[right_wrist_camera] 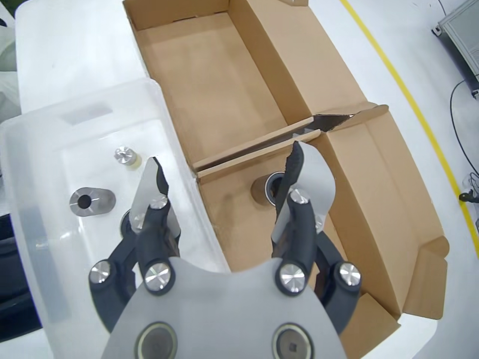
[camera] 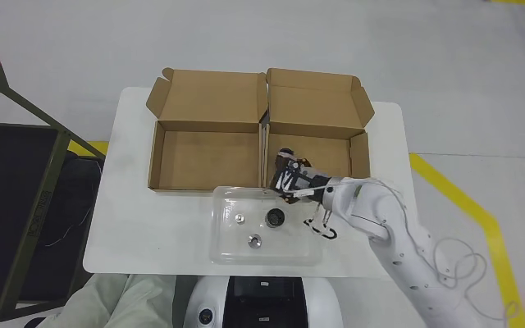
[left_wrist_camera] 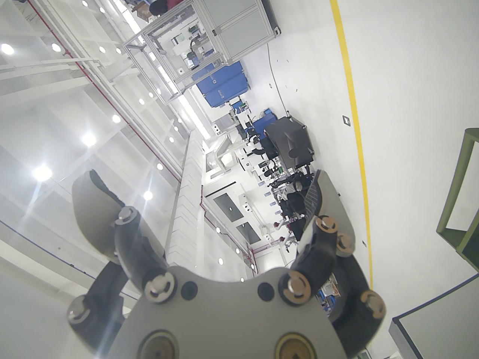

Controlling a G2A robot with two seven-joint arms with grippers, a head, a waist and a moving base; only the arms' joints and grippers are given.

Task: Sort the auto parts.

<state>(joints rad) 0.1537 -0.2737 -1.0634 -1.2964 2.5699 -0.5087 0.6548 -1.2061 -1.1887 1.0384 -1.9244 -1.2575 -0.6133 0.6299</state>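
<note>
Right gripper (right_wrist_camera: 224, 158) — jaws wide, empty — hangs over the wall between clear plastic bin (right_wrist_camera: 93, 95) and brown cardboard box (right_wrist_camera: 348, 188). Bored steel cylinder (right_wrist_camera: 91, 201) lies in the bin. Risk: a descending finger catches that wall.

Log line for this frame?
right gripper open | dark ring part in brown cardboard box | steel cylinder in clear plastic bin | left gripper open

- The tabletop (camera: 131, 164) is white.
- The left box (camera: 205, 160) and the right box (camera: 328, 154) at its far edge are plain brown.
- The bin (camera: 216, 246) at its near edge is see-through.
- The cylinder (right_wrist_camera: 91, 201) and the small knob (right_wrist_camera: 124, 155) are shiny silver.
- The right gripper (right_wrist_camera: 224, 166) is black and silver.
</note>
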